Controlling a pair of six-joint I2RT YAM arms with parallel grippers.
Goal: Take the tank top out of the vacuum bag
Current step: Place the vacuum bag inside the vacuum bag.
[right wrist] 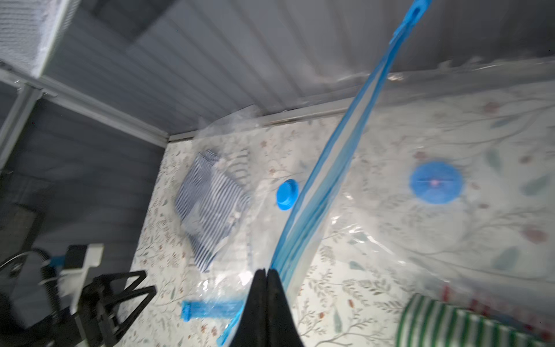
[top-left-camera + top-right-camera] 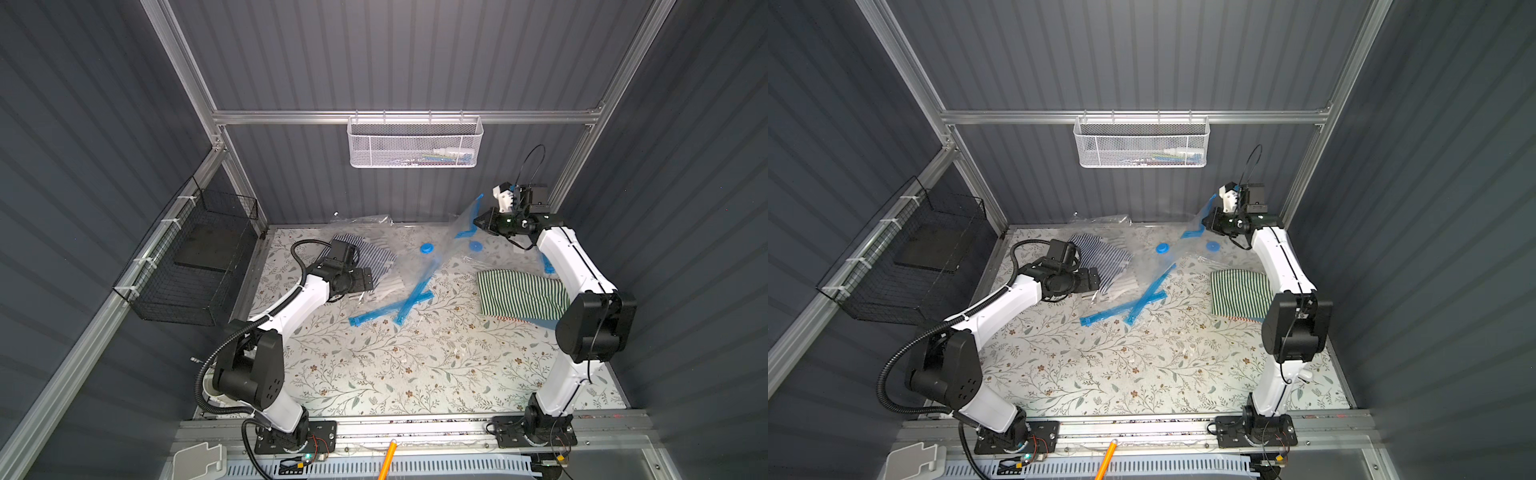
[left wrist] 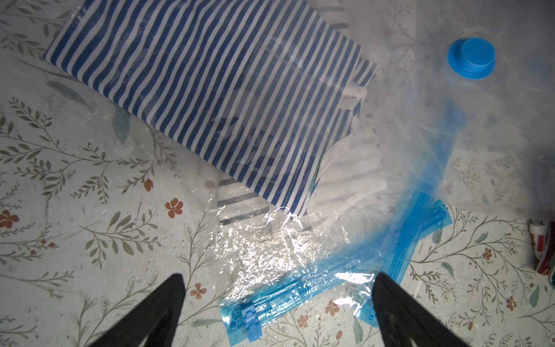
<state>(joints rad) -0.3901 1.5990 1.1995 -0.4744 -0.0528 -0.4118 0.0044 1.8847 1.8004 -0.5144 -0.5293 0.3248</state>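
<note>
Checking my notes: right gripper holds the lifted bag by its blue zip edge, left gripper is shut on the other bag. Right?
No: the left wrist view shows the left gripper open above the other bag. The right gripper does hold the lifted bag.

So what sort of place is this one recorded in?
Probably a purpose-built robot test cell, not a home: grey ribbed wall panels on an aluminium frame, a left arm and right arm bolted to a front rail, and a floral-covered table.
</note>
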